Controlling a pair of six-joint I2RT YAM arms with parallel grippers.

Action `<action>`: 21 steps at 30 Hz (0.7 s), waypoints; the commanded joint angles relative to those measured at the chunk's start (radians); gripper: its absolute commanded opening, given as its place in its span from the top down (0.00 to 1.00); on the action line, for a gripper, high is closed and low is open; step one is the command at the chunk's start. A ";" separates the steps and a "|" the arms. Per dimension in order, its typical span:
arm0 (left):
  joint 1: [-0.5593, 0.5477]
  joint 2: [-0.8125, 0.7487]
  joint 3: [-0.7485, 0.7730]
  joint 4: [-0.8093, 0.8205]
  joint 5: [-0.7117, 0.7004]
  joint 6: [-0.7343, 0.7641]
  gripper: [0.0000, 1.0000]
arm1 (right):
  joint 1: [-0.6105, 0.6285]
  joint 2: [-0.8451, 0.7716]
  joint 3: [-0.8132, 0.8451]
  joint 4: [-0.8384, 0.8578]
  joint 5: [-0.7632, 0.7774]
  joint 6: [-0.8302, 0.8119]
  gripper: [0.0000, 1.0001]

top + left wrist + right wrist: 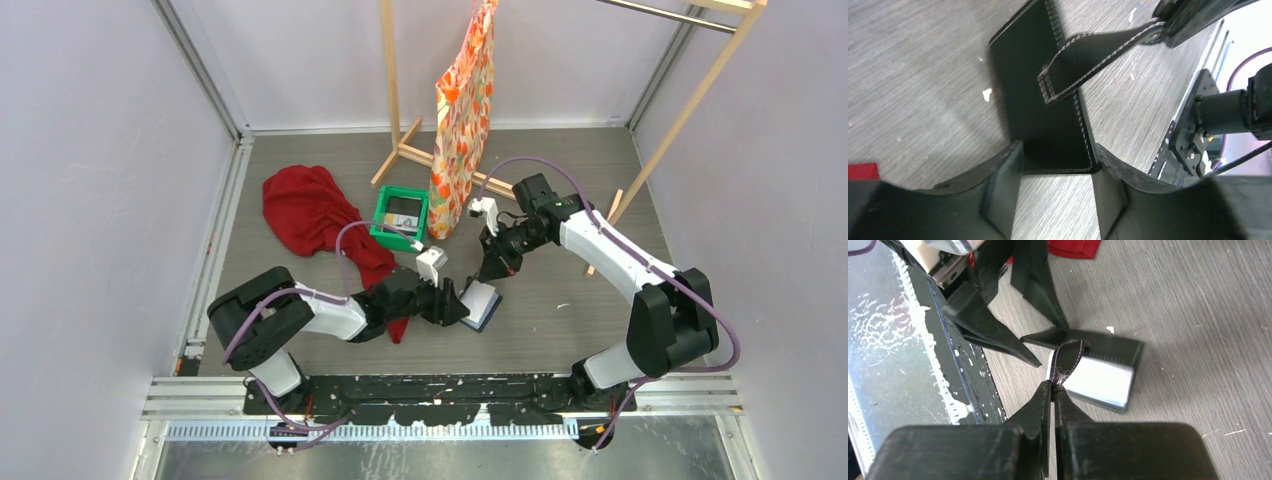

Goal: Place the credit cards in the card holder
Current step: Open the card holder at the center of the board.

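The black card holder hangs open above the table, its pale blue-grey lining facing up. My left gripper straddles the near edge of its black half, one finger against each side. My right gripper is shut on the holder's snap tab and lifts it; in the top view that gripper sits just behind the holder. A whitish credit card lies in the green tray, well left of and behind both grippers. No other cards show clearly.
A red cloth lies left of the tray and runs under my left arm. A wooden rack with a hanging orange patterned cloth stands behind. The arms' black base rail runs along the near edge.
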 commanded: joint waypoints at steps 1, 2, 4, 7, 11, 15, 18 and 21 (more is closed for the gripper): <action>-0.023 -0.021 0.063 -0.147 -0.120 0.113 0.60 | -0.001 -0.013 0.014 0.030 -0.002 0.022 0.93; -0.023 -0.020 0.072 -0.179 -0.132 0.122 0.69 | 0.000 -0.008 0.015 0.030 0.001 0.022 0.93; -0.023 -0.017 0.080 -0.190 -0.138 0.141 0.81 | -0.001 -0.005 0.015 0.029 0.012 0.019 0.92; -0.023 -0.023 0.082 -0.184 -0.116 0.200 0.96 | -0.001 -0.008 0.013 0.024 0.032 0.008 0.82; -0.023 -0.055 0.103 -0.231 -0.021 0.367 1.00 | 0.000 -0.043 0.003 0.016 0.079 -0.047 0.45; -0.022 -0.081 0.165 -0.384 0.110 0.546 1.00 | 0.000 -0.079 -0.042 0.027 0.135 -0.174 0.21; -0.021 -0.089 0.221 -0.495 0.192 0.653 1.00 | -0.001 -0.097 -0.095 0.037 0.124 -0.318 0.16; -0.018 -0.089 0.270 -0.591 0.231 0.741 1.00 | 0.000 -0.122 -0.154 0.033 0.094 -0.489 0.14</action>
